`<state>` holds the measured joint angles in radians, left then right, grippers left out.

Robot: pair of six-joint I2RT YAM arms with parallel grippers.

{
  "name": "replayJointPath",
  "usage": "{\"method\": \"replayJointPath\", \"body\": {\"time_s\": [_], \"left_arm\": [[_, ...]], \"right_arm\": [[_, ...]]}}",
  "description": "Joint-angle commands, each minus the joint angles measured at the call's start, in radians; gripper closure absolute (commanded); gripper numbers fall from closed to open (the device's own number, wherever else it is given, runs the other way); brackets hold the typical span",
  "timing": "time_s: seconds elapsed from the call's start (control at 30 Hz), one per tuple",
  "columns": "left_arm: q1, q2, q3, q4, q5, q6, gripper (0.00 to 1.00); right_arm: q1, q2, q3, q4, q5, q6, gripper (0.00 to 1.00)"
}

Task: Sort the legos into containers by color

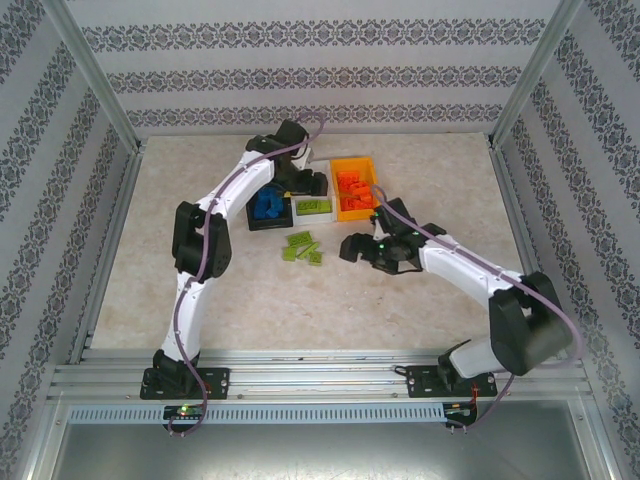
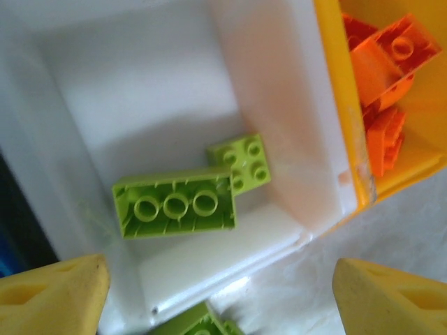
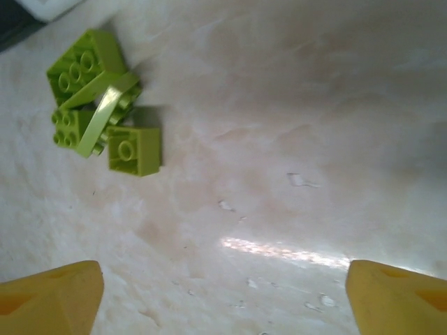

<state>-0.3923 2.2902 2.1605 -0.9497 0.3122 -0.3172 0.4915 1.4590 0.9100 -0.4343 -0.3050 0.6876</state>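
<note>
Three containers stand side by side at the back: a black bin (image 1: 252, 222) with blue legos (image 1: 266, 205), a white bin (image 1: 312, 216) and an orange bin (image 1: 355, 163) with orange-red legos (image 1: 353, 187). My left gripper (image 1: 305, 183) hovers open over the white bin (image 2: 279, 84). Below it lie two lime green legos, one upside down (image 2: 174, 206) and a small one (image 2: 244, 162). Nothing sits between its yellow fingertips (image 2: 52, 296). Several lime green legos (image 1: 303, 247) lie loose on the table. To their right, my right gripper (image 1: 350, 247) is open and empty, and the cluster (image 3: 98, 105) lies ahead of it.
The orange bin wall (image 2: 332, 84) touches the white bin's right side, with orange-red bricks (image 2: 380, 63) inside. One more green brick (image 2: 199, 322) lies on the table just outside the white bin's near wall. Metal frame rails (image 1: 320, 375) and patterned walls enclose the marble tabletop.
</note>
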Motion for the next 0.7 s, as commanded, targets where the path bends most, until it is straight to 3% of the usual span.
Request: {"method": "replayJointPath", "body": {"time_s": [0.0,0.27,0.47,0.67], "left_arm": [[0.008,-0.118,-0.096,-0.016,-0.043,0.041,0.16],[0.023,-0.371,-0.479,0.084,-0.075,0.066,0.15],[0.072,-0.551,-0.734,0.151,-0.059,0.042,0.15],[0.129,-0.651,-0.862,0.167,-0.057,0.049,0.14]], "right_arm": [[0.070,0.079,0.099,-0.076,0.047,-0.033,0.15],[0.210,0.305,0.331,-0.226,0.121,-0.054,0.28],[0.236,0.444,0.481,-0.312,0.135,-0.048,0.36],[0.240,0.543,0.600,-0.376,0.142,-0.053,0.40]]}}
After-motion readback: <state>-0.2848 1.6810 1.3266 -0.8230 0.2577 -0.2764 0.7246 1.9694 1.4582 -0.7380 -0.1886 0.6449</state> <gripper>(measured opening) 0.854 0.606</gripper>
